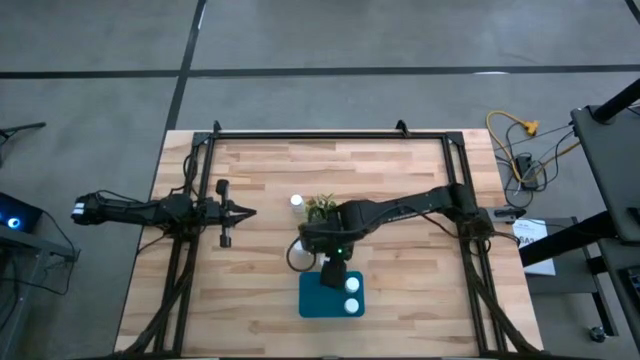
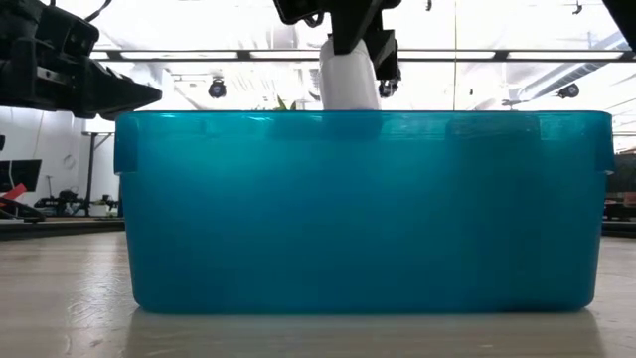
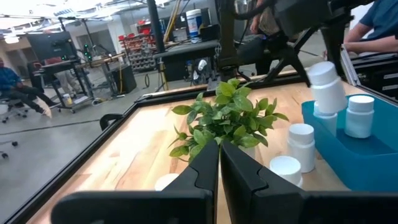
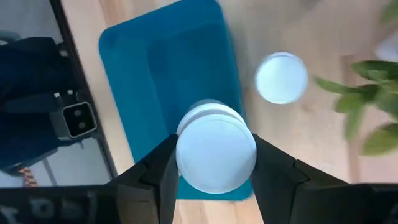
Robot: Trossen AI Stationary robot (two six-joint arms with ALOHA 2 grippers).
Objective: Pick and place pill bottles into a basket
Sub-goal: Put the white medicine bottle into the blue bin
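Observation:
The teal basket [image 1: 322, 300] stands on the table near its front edge, with two white pill bottles [image 1: 351, 284] [image 1: 351, 305] upright inside it. Over its far end my right gripper [image 1: 330, 268] is shut on another pill bottle [image 2: 348, 82]. Loose bottles stand on the table: one left of the plant [image 1: 296, 202], others beside the basket [image 3: 301, 146] [image 3: 285, 169]. My left gripper [image 1: 250, 211] waits at the table's left, shut and holding nothing. My right gripper pinches the pill bottle's upper sides [image 4: 186, 163] between its two fingers [image 4: 273, 168]. The fingers come from above, slanting steeply down. The bottle's body [image 2: 348, 89] hangs below them, slightly tilted [image 3: 326, 87], lifted clear just above the basket's rim.
A small green plant [image 1: 320, 208] stands just beyond the basket, close to the right arm. A black frame [image 1: 330, 134] runs around the table's edges. In the left wrist view, people sit at desks in the room beyond the table.

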